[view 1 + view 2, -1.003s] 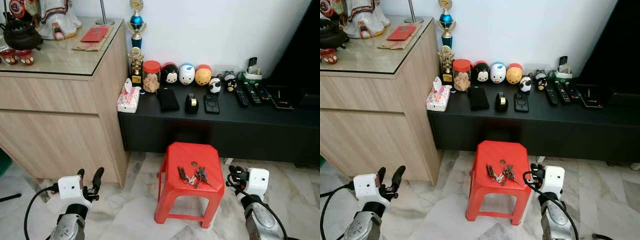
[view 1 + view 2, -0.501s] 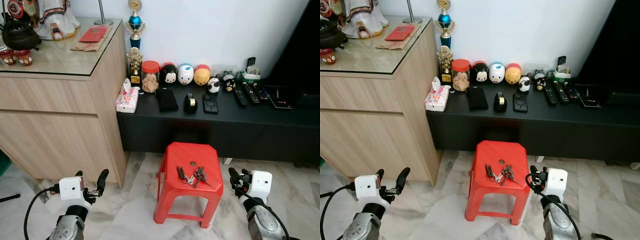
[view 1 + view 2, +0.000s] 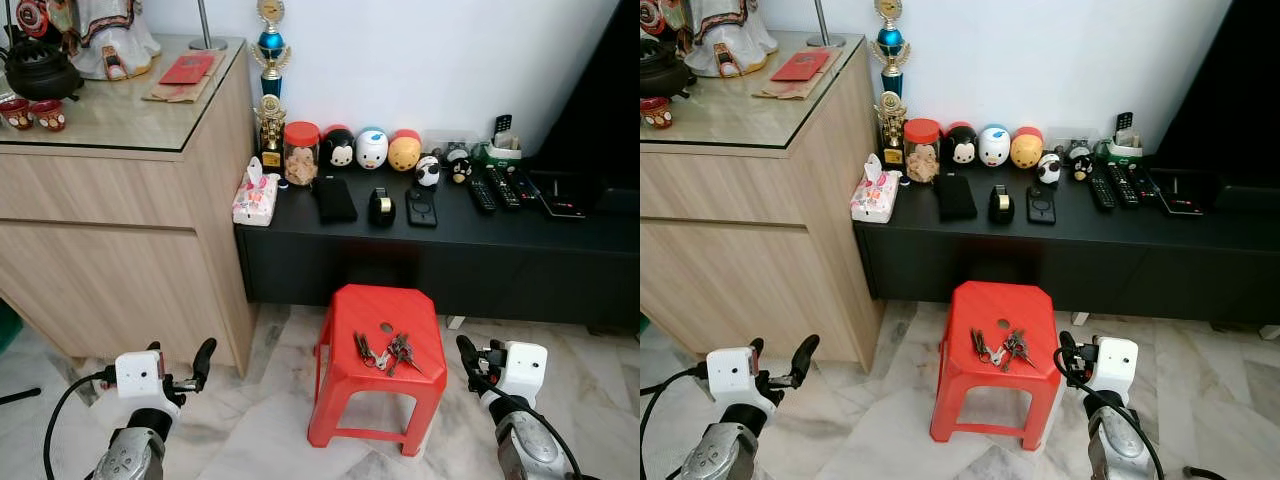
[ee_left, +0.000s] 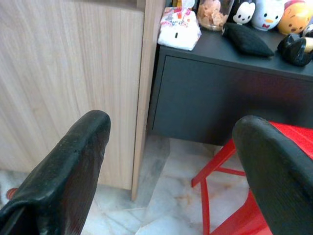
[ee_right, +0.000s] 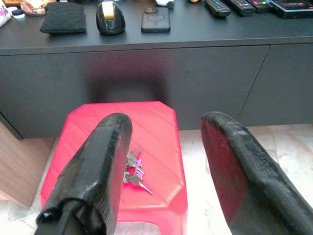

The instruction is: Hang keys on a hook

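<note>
Red stool (image 3: 385, 330) with keys (image 3: 387, 350), left of right fingers (image 3: 466, 352).

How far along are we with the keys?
Nothing looks done yet: the keys lie on the red stool. Both grippers are open and empty, the right gripper beside the stool, the left gripper near the wooden cabinet. Left: pick up the keys and find a hook.

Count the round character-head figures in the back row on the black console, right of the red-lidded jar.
3 large ones side by side: black mouse head, white duck head, yellow bear head. Two smaller figures stand further right; more may be hidden there.
</note>
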Available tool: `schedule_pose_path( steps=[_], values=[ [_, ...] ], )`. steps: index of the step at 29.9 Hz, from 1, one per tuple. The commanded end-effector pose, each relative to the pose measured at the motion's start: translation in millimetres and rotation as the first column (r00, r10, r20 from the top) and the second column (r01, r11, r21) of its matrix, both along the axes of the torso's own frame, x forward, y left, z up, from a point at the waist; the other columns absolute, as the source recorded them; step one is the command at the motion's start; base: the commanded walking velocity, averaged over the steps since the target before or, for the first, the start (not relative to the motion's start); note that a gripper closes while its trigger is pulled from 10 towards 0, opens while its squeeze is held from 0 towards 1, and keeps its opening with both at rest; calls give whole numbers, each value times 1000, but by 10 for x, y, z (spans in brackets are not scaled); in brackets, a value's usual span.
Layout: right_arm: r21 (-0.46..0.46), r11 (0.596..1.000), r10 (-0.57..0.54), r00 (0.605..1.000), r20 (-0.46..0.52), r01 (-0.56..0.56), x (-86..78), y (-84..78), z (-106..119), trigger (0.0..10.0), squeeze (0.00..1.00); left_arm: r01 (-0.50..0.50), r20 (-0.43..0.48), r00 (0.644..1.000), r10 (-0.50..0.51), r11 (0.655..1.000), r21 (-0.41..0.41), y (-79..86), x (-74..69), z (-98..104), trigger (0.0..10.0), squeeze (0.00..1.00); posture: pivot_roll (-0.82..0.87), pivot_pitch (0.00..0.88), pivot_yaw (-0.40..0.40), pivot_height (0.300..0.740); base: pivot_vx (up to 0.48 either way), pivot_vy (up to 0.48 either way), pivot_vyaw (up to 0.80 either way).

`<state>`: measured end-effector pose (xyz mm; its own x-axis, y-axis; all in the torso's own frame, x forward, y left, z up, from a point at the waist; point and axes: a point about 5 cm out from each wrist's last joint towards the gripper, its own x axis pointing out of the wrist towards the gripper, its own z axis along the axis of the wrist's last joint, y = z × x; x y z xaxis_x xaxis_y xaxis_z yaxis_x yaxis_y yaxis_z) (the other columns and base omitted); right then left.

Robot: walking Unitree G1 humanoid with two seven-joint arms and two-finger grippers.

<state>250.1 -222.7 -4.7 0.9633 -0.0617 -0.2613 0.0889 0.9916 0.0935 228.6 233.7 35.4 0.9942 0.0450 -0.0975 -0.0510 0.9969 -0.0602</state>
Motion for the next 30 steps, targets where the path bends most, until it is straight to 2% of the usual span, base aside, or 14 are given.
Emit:
schedule_pose_path(
  steps=[1,6,7,9,11,13,14,15,17,18,19,21,22,30],
  values=[
    [-9,1000,-13,1000,-2,13,16,-44,20,10000,0,6,8,1000,-6,1000,-1,-1,11,34,10000,0,-46,0,-53,740,0,0,0],
    [27,999,-17,997,-70,19,-62,-37,-97,10000,0,-10,-57,998,9,1000,-13,60,-38,-100,10000,0,-55,0,-51,740,0,0,0],
    [24,999,-22,985,-169,27,-189,-48,-246,10000,0,-86,-117,990,81,995,-39,189,-101,-225,10000,0,-58,0,-50,740,0,0,0],
    [21,999,-27,963,-269,34,-347,-57,-395,10000,0,-150,-184,974,135,986,-69,301,-189,-357,10000,0,-52,0,-48,740,0,0,0],
    [23,999,-28,954,-298,37,-393,-56,-436,10000,0,-165,-204,968,146,983,-75,327,-216,-395,10000,0,-52,0,-48,740,0,0,0],
    [22,999,-15,894,-449,28,-667,-11,-647,10000,0,-166,-392,908,149,986,-8,387,-444,-694,10000,0,-49,0,-51,740,0,0,0],
    [22,999,-15,894,-449,28,-667,-11,-647,10000,0,-166,-392,908,149,986,-8,387,-444,-694,10000,0,-49,0,-51,740,0,0,0],
    [20,999,-14,871,-491,27,-750,2,-703,10000,0,-155,-441,885,145,988,15,392,-513,-767,10000,0,-50,0,-52,740,0,0,0],
    [-8,1000,9,792,-610,-17,-1001,39,-846,10000,0,-127,-563,816,132,991,49,357,-730,-955,10000,0,-33,0,-53,740,0,0,0],
    [-18,999,15,767,-642,-35,-1072,44,-880,10000,0,-123,-598,791,130,991,53,343,-802,-1009,10000,0,-33,0,-53,740,0,0,0],
    [-16,998,33,752,-658,-57,-1123,56,-902,10000,0,-116,-633,764,127,992,59,325,-874,-1061,10000,0,-29,0,-55,740,0,0,0],
    [-12,998,43,748,-662,-68,-1139,62,-909,10000,0,-113,-650,750,125,992,61,317,-908,-1086,10000,0,-29,0,-56,740,0,0,0],
    [-5,997,50,741,-669,-72,-1168,66,-920,10000,0,-117,-676,726,125,991,57,299,-969,-1131,10000,0,-48,0,-57,740,0,0,0],
    [-27,998,25,719,-694,-61,-1256,-46,-929,10000,0,-65,-704,706,74,997,40,174,-982,-1199,10000,0,-39,0,-63,740,0,0,0]
  ],
)
